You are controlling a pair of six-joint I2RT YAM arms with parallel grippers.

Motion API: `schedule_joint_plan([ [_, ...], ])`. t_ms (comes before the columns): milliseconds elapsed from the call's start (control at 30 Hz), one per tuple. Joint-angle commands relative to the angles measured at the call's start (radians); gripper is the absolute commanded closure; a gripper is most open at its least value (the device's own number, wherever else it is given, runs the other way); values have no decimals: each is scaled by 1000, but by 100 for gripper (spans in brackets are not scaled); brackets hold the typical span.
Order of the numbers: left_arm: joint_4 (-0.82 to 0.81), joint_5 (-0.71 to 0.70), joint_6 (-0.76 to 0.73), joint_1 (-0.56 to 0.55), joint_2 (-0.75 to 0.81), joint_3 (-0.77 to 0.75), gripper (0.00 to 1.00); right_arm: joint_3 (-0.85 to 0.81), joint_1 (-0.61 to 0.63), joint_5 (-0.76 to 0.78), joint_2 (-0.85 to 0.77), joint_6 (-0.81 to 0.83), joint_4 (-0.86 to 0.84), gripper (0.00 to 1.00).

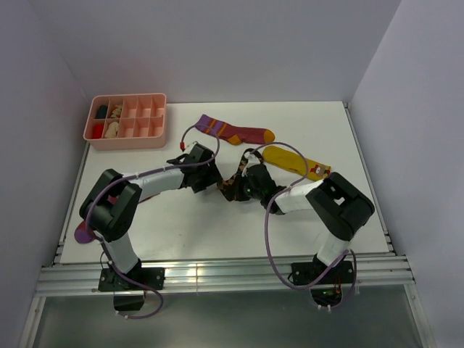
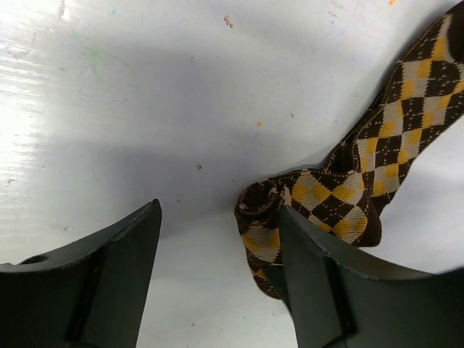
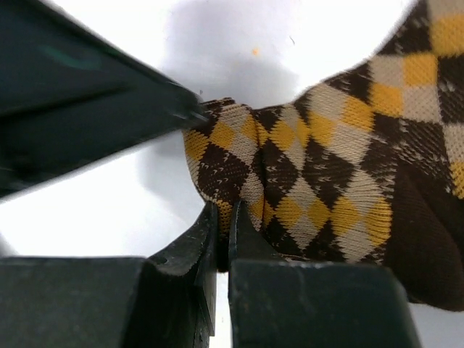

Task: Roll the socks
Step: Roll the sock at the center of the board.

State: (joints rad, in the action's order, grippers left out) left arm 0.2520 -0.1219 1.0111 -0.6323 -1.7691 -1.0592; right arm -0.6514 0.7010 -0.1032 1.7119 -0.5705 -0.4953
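The brown-and-tan diamond-check sock (image 1: 230, 188) lies mid-table between both grippers, its near end curled into a small roll (image 2: 264, 217). My left gripper (image 2: 217, 246) stands open; the roll touches its right finger (image 2: 326, 283) and pokes into the gap. My right gripper (image 3: 223, 217) is shut on the sock's (image 3: 312, 181) edge, with the fabric pinched between the fingertips. A maroon sock (image 1: 235, 132) with a purple cuff lies flat behind. The mustard-yellow sock (image 1: 293, 161) lies to the right. Another purple cuff (image 1: 83, 233) peeks out beside the left arm.
A pink compartment tray (image 1: 129, 139) with small items sits at the back left corner. White walls enclose the table on three sides. The left gripper's finger (image 3: 87, 109) shows dark at the upper left in the right wrist view.
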Motion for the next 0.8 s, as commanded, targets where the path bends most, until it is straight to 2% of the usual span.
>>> schedule_joint_plan([
  [0, -62, -24, 27, 3, 82, 25, 29, 102, -81, -261, 55, -139, 72, 100],
  [100, -123, -6, 23, 3, 111, 57, 31, 150, -151, -381, 100, -250, -46, 100],
  [233, -204, 63, 17, 3, 128, 97, 33, 196, -218, -443, 141, -344, -164, 100],
  [400, -272, 113, 7, -6, 122, 133, 35, 234, -265, -451, 164, -414, -198, 100],
  [767, -310, 180, -6, -27, 31, 104, 37, 257, -291, -481, 233, -480, -250, 100],
])
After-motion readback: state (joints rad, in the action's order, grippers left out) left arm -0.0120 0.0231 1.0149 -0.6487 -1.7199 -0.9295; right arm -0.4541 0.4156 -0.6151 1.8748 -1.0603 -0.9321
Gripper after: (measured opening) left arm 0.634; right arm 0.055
